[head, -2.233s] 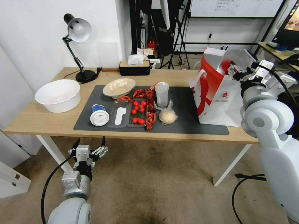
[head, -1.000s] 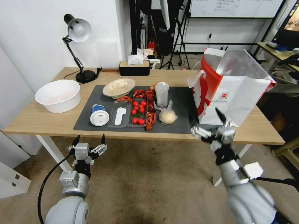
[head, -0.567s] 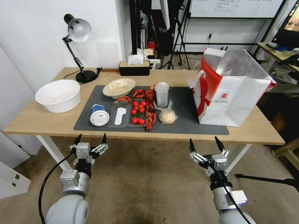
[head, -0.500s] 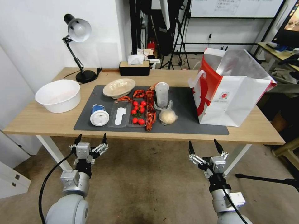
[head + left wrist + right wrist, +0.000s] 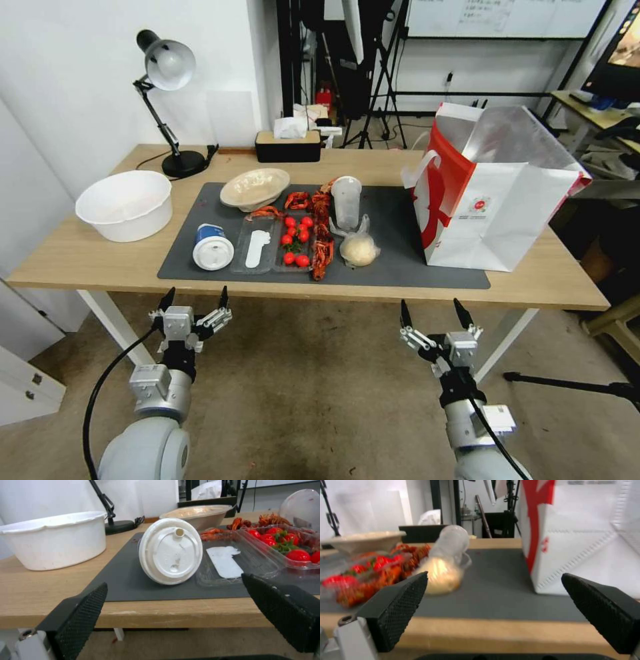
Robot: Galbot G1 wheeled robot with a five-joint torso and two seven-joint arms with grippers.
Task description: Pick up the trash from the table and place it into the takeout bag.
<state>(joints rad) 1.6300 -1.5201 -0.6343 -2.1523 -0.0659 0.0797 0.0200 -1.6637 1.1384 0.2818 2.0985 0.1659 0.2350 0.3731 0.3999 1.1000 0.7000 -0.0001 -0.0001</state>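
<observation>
Two grippers: left gripper [image 5: 193,300] and right gripper [image 5: 432,314] are hanging low in frame below the table [image 5: 87,257] edge, jaws spread, gripping nothing.
Surface: tub [image 5: 213,247], bowl [image 5: 255,187], cup [image 5: 346,201] and ball [image 5: 359,251] are lying mid-frame on the mat [image 5: 393,260].
Bag [image 5: 497,200]: standing right of centre.
Room: lamp [image 5: 167,73] upper left.
Left wrist: tub's lid [image 5: 170,550] is facing the camera.

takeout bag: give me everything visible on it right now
The takeout bag is a large white paper bag with red side panels, a small round red logo on its front face and a white handle on its left side. It stands upright with its mouth open, showing a silvery lining. It sits at the right end of the table, its base partly on the dark grey mat. Neither tool touches it.
</observation>
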